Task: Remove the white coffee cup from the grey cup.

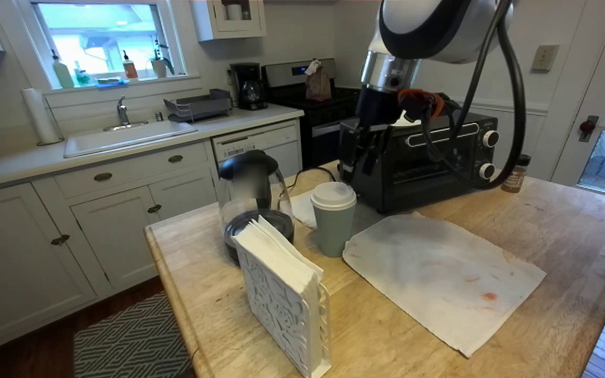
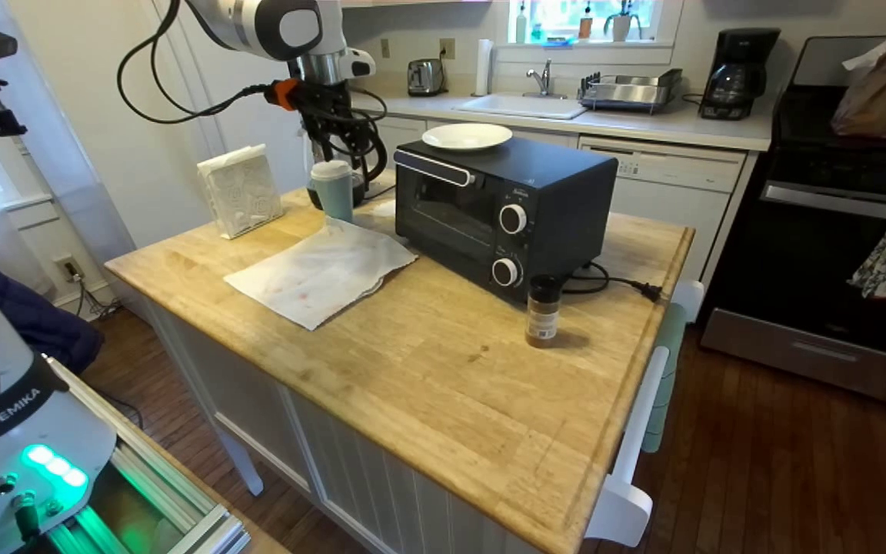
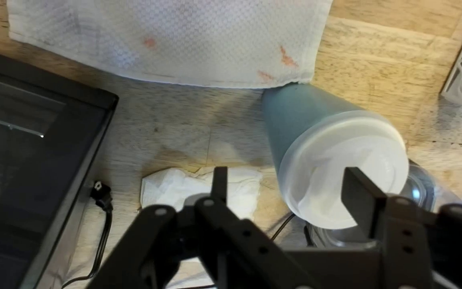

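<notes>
The grey-green cup [image 1: 332, 231] stands upright on the wooden table, with a white lid [image 1: 333, 195] on its top. Both also show in an exterior view, the cup [image 2: 337, 198] and its lid [image 2: 331, 170]. No separate white coffee cup is in view. My gripper [image 1: 359, 167] is open and empty, pointing down, above and beside the lid. In the wrist view the open fingers [image 3: 287, 180] are spread wide. The right finger overlaps the white lid [image 3: 347, 172], and the left finger is over a crumpled napkin. The fingers do not appear to touch the lid.
A glass pitcher [image 1: 229, 202] stands right beside the cup. A white napkin holder [image 1: 287, 310] is in front of it. A black toaster oven [image 1: 418, 168] carries a white plate [image 2: 467, 137]. A stained paper towel [image 1: 439, 268] and a spice jar [image 2: 542, 312] are on the table.
</notes>
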`<state>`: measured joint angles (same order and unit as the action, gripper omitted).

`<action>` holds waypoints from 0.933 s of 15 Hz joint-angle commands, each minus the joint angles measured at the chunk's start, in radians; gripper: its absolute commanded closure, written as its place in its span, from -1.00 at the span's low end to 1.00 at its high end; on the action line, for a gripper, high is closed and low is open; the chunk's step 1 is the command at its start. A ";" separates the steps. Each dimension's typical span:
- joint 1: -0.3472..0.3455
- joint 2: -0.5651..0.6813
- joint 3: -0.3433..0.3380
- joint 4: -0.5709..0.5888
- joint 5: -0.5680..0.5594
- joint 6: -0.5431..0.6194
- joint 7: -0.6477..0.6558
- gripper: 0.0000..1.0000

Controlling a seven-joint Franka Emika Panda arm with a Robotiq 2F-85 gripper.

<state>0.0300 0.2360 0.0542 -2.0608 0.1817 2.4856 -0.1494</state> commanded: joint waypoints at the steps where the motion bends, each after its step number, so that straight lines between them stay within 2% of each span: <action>1: 0.001 0.047 0.006 0.039 -0.018 0.015 0.031 -0.16; 4: 0.000 0.061 0.008 0.051 -0.017 0.027 0.033 -0.02; 8: 0.004 0.069 0.011 0.071 -0.022 0.032 0.034 0.03; 9: 0.006 0.072 0.011 0.076 -0.025 0.031 0.037 0.07; 10: 0.006 0.075 0.012 0.080 -0.027 0.029 0.039 0.21; 12: 0.009 0.085 0.012 0.088 -0.033 0.030 0.042 0.24; 13: 0.010 0.089 0.012 0.090 -0.034 0.032 0.043 0.39; 14: 0.011 0.095 0.012 0.093 -0.037 0.033 0.045 0.37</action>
<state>0.0336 0.2949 0.0657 -2.0030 0.1783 2.5073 -0.1443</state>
